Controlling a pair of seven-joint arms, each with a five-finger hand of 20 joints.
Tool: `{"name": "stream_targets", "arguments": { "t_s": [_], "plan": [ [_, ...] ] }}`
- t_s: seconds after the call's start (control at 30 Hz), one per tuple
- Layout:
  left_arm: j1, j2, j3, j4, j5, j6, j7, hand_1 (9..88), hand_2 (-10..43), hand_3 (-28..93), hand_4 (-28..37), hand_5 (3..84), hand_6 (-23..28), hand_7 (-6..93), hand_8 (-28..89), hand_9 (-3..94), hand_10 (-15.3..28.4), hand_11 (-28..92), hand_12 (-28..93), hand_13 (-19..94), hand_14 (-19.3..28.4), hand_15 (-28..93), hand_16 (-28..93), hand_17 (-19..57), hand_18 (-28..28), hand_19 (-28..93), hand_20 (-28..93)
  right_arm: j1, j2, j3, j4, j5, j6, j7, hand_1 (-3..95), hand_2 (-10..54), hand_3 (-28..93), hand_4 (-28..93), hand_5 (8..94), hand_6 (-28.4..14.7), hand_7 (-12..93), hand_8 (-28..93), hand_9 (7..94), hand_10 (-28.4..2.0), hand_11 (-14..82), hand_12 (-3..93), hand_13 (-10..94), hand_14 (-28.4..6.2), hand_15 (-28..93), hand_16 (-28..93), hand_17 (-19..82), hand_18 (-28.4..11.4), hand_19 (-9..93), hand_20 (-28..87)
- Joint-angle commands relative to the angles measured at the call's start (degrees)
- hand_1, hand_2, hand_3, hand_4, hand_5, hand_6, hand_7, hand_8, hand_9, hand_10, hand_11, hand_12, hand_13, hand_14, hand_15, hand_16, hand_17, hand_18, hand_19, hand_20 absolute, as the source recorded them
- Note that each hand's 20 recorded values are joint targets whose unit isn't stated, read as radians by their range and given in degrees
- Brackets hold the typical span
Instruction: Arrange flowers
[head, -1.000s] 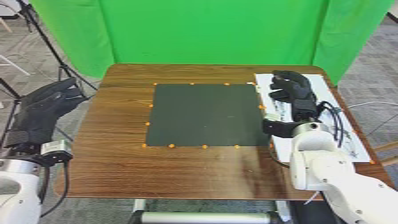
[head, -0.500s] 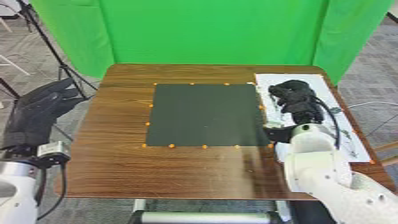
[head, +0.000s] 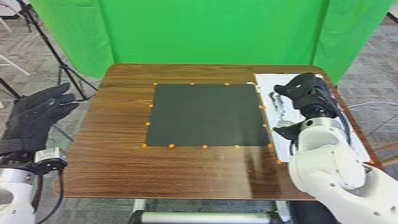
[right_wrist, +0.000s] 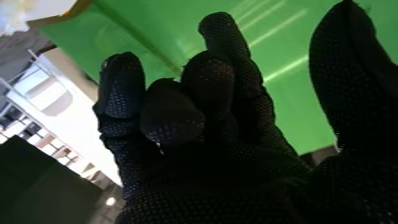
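1 hand (head: 309, 93) over white sheet (head: 271, 80)

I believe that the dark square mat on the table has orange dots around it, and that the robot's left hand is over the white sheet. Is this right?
Not quite: the head view shows the right hand over the white sheet. The dark square mat does have orange dots around it.
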Motion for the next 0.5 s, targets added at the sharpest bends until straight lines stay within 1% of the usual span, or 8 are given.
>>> {"name": "stream_targets", "arguments": {
  "t_s": [0.03,0.13,0.2,0.23,0.27,0.3,0.4,0.5],
  "plan": [
    [2.34,-0.19,-1.13,-0.75,-0.56,0.81,1.14,30.2,0.5,75,-19.3,36.4,8.4,17.8,-11,30.9,18.0,39,7,18,22.8,62,-16,-11.8,20.4,55,8,-7.20,3.08,5.35,-3.19,-2.23,-5.08,3.48,29.1,-3.7,74,-21,56.1,-9.2,31,-14,64.0,-19.8,71.9,38.7,68,-14.9,93,34,35,-27.0,93,26],
    [3.06,-0.35,-1.47,-0.82,-0.68,0.84,1.43,30.2,0.5,75,-19.3,36.4,8.3,17.7,-12,30.9,18.0,39,7,18,22.8,62,-16,-11.8,20.4,55,8,-12.93,3.28,10.30,-4.74,-1.61,-8.42,4.25,30.0,-4.3,73,-21,57.1,-9.9,30,-13,64.3,-20.3,71.5,39.4,68,-15.1,93,33,35,-27.8,93,26],
    [3.59,-0.46,-1.58,-0.92,-0.97,1.09,1.71,30.2,0.5,75,-19.3,36.4,8.4,17.6,-11,30.9,18.0,39,7,18,22.8,62,-16,-11.8,20.5,55,8,-16.07,2.65,13.17,-5.25,-0.35,-10.10,3.96,30.7,-4.7,73,-21,57.4,-10.4,32,-12,64.3,-20.5,71.3,39.7,68,-15.4,93,32,36,-28.1,93,26],
    [3.90,-0.40,-1.65,-0.96,-1.27,1.38,2.20,30.2,0.5,75,-19.3,36.4,8.4,17.6,-11,30.9,18.0,39,7,18,22.8,62,-16,-11.8,20.5,55,8,-16.38,2.33,13.54,-5.23,0.66,-10.74,3.78,31.0,-4.8,73,-20,57.6,-10.5,33,-11,64.3,-20.5,71.3,39.8,68,-15.5,93,32,36,-28.2,93,26],
    [4.09,-0.62,-1.72,-1.02,-1.34,1.41,2.10,30.2,0.5,75,-19.4,36.4,8.4,17.6,-11,30.9,18.0,39,7,18,22.8,62,-16,-11.8,20.5,55,8,-17.30,1.72,14.24,-5.18,1.27,-11.63,3.21,31.4,-4.9,73,-20,57.6,-10.4,34,-11,64.3,-20.6,71.3,40.0,68,-15.5,93,32,36,-28.2,93,26],
    [3.91,-0.55,-1.57,-0.87,-1.57,1.45,2.43,30.2,0.6,75,-19.4,36.4,8.4,17.7,-11,30.9,18.1,39,7,18,22.9,62,-16,-11.8,20.5,55,8,-17.30,1.78,13.75,-4.92,1.62,-11.31,3.27,31.8,-5.3,73,-20,57.5,-10.5,36,-11,64.3,-20.6,71.2,40.1,68,-15.6,93,32,36,-28.3,93,26],
    [3.52,-0.62,-0.74,-0.83,-1.87,1.56,2.78,30.2,0.6,75,-19.4,36.6,8.5,17.6,-11,31.0,18.1,39,7,18,22.9,62,-16,-11.8,20.4,55,8,-17.04,1.53,11.50,-3.81,1.73,-9.69,3.27,32.7,-5.8,73,-20,57.6,-10.6,37,-12,64.3,-20.6,71.2,40.3,68,-15.6,93,31,36,-28.3,93,26],
    [2.84,-0.92,-0.20,-0.78,-1.65,1.33,2.39,30.1,0.6,75,-19.4,36.6,8.6,17.6,-11,31.0,18.2,39,7,18,23.0,62,-16,-11.8,20.4,55,8,-15.55,0.57,8.55,-2.52,1.50,-9.44,3.71,32.9,-5.8,73,-20,57.3,-10.6,37,-12,64.0,-20.7,71.3,40.4,68,-15.7,93,31,36,-28.4,93,25]
  ]
}}
